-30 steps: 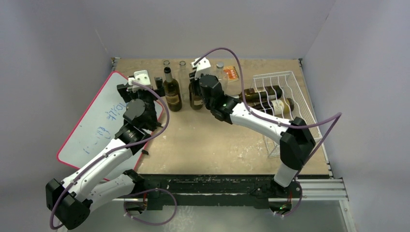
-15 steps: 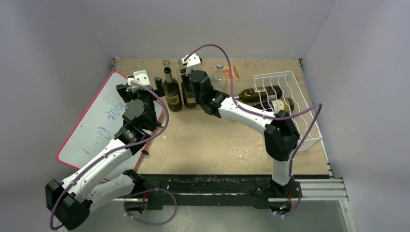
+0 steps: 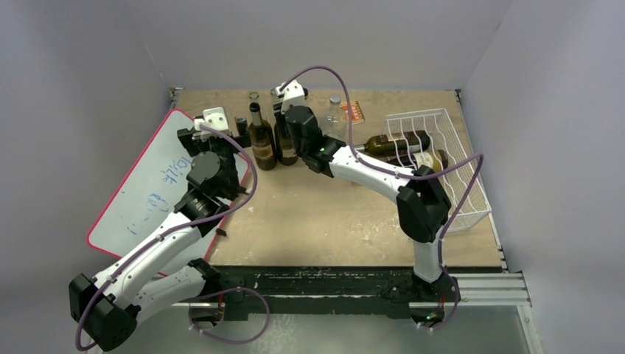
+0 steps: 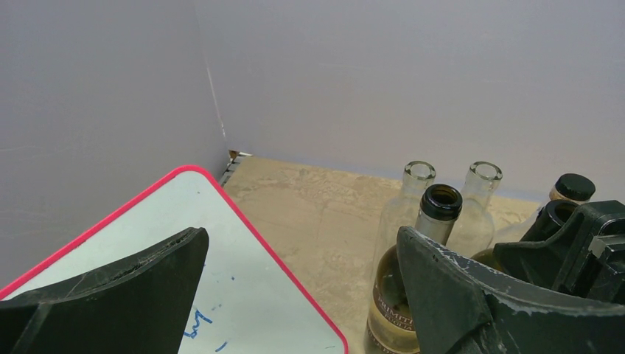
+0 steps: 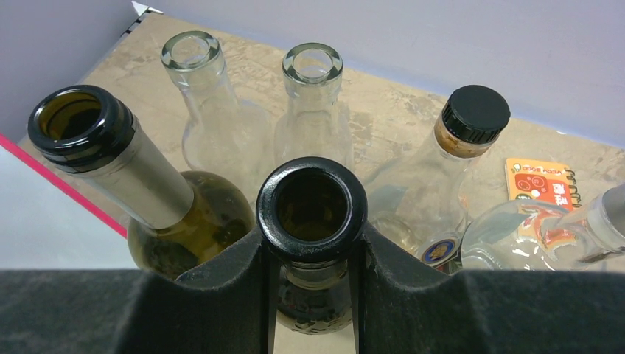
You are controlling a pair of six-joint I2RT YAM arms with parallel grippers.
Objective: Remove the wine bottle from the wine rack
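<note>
A: Bottle point(image 5: 312, 291) was upright beside other bottles point(image 5: 110, 147), well apart from the rack point(image 3: 449, 169); right gripper point(image 5: 312, 251) clamped its neck.

B: Glass, likely heavy, slick, breakable; the neck suited. Left gripper point(image 4: 302, 295) gaped, empty.

Looks like a robotics lab test cell. Shows plain grey partition walls point(image 3: 339, 44) closing in the scuffed wooden table point(image 3: 317, 221) behind and on both sides, an aluminium rail point(image 3: 490, 289) along the table's near edge, cabled left arm point(image 3: 155, 251) and right arm point(image 3: 379, 175) mounted there, and a scribbled whiteboard point(image 3: 144, 195) at the table's left edge.

Plain grey walls point(image 3: 332, 37) around worn wooden tabletop point(image 3: 317, 214)
</note>
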